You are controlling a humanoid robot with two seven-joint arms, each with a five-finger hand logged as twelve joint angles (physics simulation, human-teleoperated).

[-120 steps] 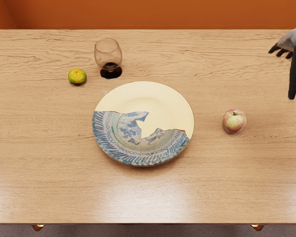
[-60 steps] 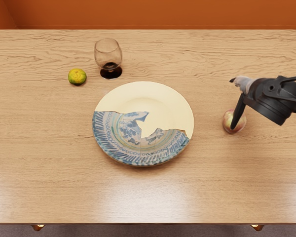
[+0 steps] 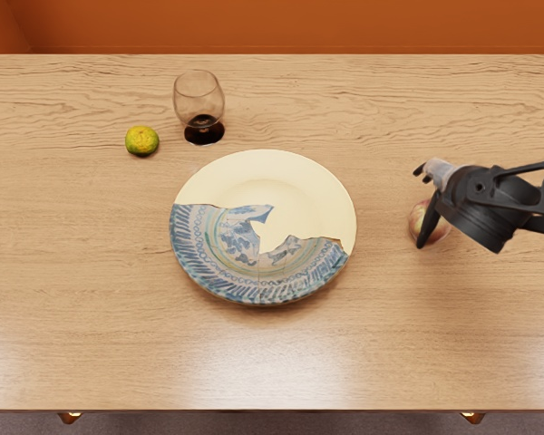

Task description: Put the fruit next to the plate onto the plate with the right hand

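So, the wooden bench fills the view, with a big cream-and-blue patterned plate in the middle. The right hand comes in from the right edge and sits over the apple, half hiding it. Honestly can't tell if it's gripping or loose. The apple's on the bench just right of the plate, not touching it. A wine glass stands behind the plate, with a small green-yellow citrus to its left.

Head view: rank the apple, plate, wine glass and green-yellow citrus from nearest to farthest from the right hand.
1. apple, right side, at the right hand.
2. plate, centre.
3. wine glass, back left.
4. citrus, farthest left.
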